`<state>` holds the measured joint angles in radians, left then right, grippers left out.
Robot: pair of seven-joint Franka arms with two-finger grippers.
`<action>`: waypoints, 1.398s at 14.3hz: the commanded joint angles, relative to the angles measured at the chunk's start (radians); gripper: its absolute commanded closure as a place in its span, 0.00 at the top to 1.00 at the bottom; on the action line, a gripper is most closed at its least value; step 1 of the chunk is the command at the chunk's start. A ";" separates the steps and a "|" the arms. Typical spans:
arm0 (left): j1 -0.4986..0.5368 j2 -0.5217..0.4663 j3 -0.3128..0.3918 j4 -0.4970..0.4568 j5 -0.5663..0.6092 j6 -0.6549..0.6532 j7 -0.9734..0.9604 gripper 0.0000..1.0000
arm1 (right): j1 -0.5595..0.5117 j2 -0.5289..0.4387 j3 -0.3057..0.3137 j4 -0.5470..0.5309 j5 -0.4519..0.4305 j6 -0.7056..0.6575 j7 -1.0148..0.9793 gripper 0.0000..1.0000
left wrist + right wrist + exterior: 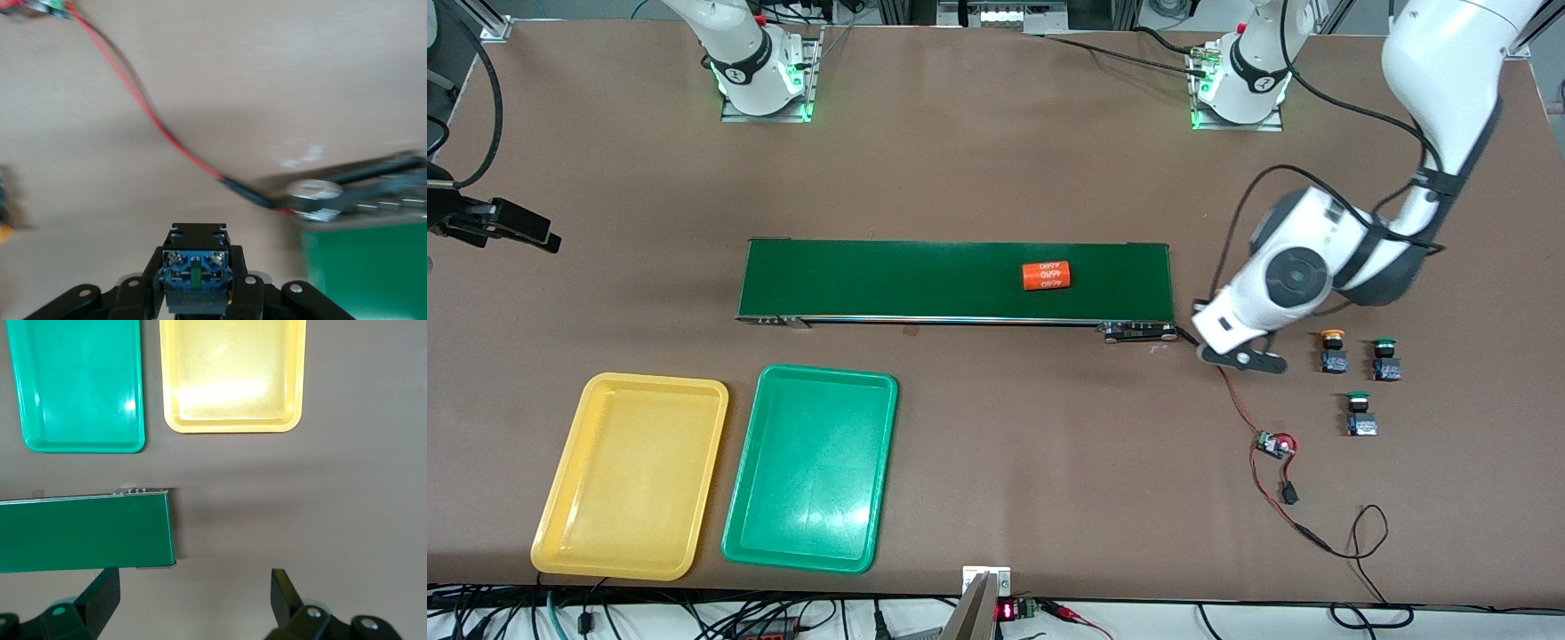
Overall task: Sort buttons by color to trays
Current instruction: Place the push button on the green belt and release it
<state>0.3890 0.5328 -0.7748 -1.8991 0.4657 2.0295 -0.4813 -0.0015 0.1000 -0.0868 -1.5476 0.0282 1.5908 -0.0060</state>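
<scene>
held button (195, 275): clamped in left gripper (197, 293), over table by conveyor belt (956, 280) end | 3 buttons on table, left arm's end: yellow-capped (1333, 351), green-capped (1385, 359), green-capped (1360, 414) nearest camera | yellow tray (631, 476) beside green tray (812, 468), both hold nothing | right gripper (193, 603): spread wide, above belt end | orange cylinder (1045, 276) on belt

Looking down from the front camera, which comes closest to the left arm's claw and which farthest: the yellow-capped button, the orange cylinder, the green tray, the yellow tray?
Measured from the left gripper, which holds a button:
1. Yellow-capped button, just beside it at the left arm's end of the table.
2. Orange cylinder, on the conveyor belt.
3. Green tray, toward the right arm's end.
4. Yellow tray, beside the green tray, closest to the right arm's end.
</scene>
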 commanded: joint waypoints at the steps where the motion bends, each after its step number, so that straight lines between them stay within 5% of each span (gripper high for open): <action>1: -0.027 0.006 -0.081 -0.015 0.014 -0.028 -0.170 0.14 | 0.000 0.009 0.002 0.021 0.013 -0.008 -0.003 1.00; 6: -0.143 0.071 -0.086 -0.011 0.010 -0.006 -0.311 0.17 | 0.000 0.009 0.002 0.021 0.013 -0.009 -0.002 1.00; 8: -0.162 0.081 -0.086 -0.011 0.010 -0.005 -0.345 0.26 | -0.002 0.009 0.002 0.021 0.013 -0.009 -0.002 1.00; 9: -0.159 0.081 -0.086 -0.009 0.010 -0.005 -0.346 0.52 | -0.002 0.010 0.002 0.021 0.013 -0.009 -0.002 1.00; 10: -0.151 0.076 -0.087 -0.009 0.010 -0.005 -0.347 1.00 | 0.000 0.009 0.002 0.021 0.013 -0.009 0.000 1.00; 17: 0.035 0.062 -0.224 0.087 -0.012 -0.099 -0.329 1.00 | 0.000 0.009 0.002 0.021 0.013 -0.012 0.000 1.00; 20: 0.095 0.079 -0.198 0.170 -0.012 -0.215 -0.324 1.00 | 0.000 0.009 0.002 0.021 0.013 -0.012 0.000 1.00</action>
<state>0.4350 0.6034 -0.9714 -1.7792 0.4646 1.8821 -0.8159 0.0017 0.1003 -0.0868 -1.5464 0.0283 1.5905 -0.0059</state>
